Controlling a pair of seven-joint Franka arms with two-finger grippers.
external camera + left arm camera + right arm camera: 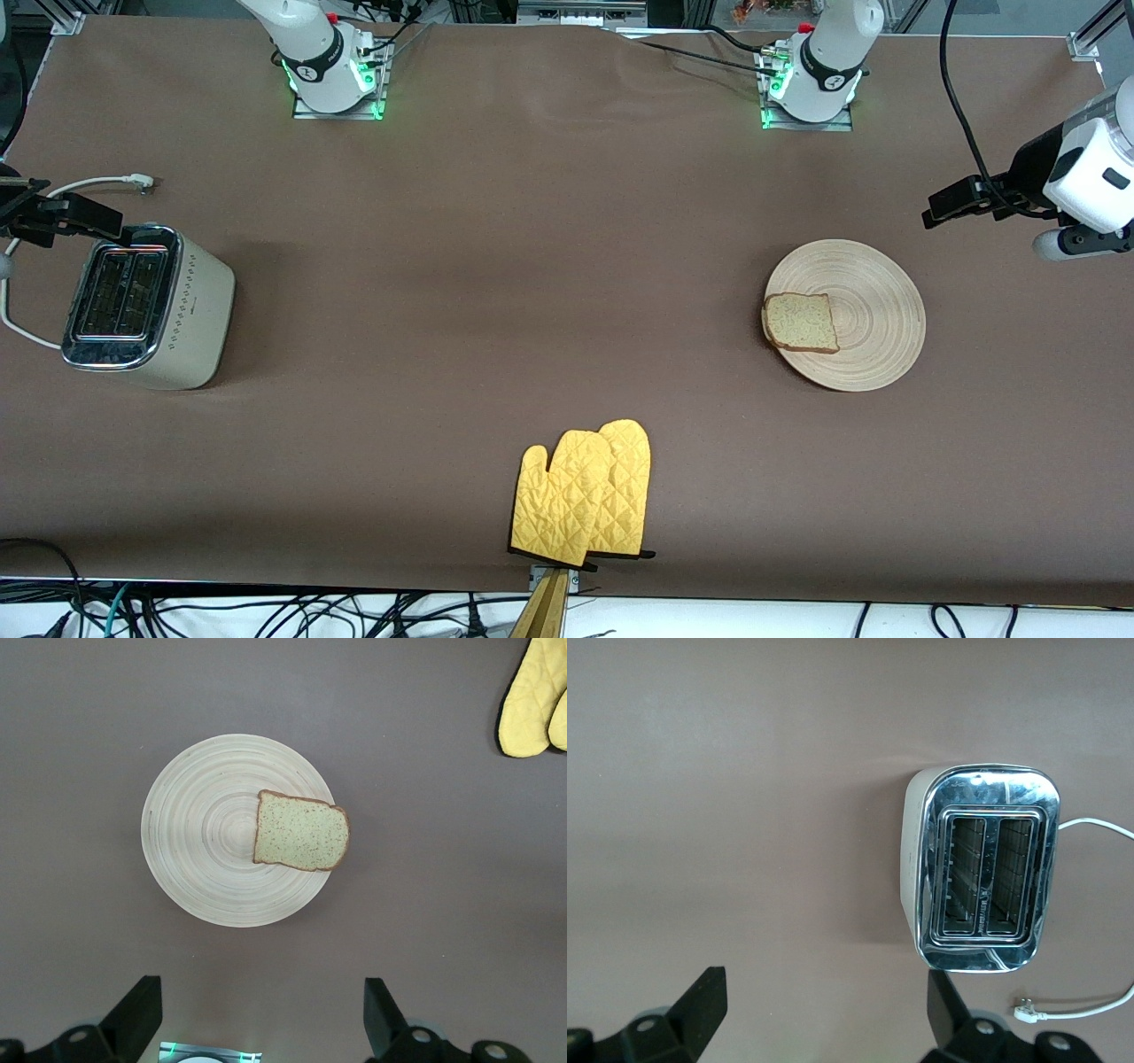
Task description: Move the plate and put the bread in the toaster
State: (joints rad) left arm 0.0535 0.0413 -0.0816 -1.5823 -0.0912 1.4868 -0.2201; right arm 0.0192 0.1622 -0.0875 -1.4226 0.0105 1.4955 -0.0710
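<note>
White rounded arms (828, 53) with black bands, green-lit bases, black cables, black fingers (133, 1014).

- The toaster (981, 870) is being seen from above on the table (744, 815), both slots empty.
- Its cord (1090, 948) is lying unplugged.
- The right gripper (824, 1014) is being held spread wide.

Even overhead light, soft shadows, glare on toaster (990, 870) chrome

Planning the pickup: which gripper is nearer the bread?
Left. The left gripper hangs open by the plate holding the bread; the right gripper, also open, is near the toaster at the table's right-arm end.
</note>
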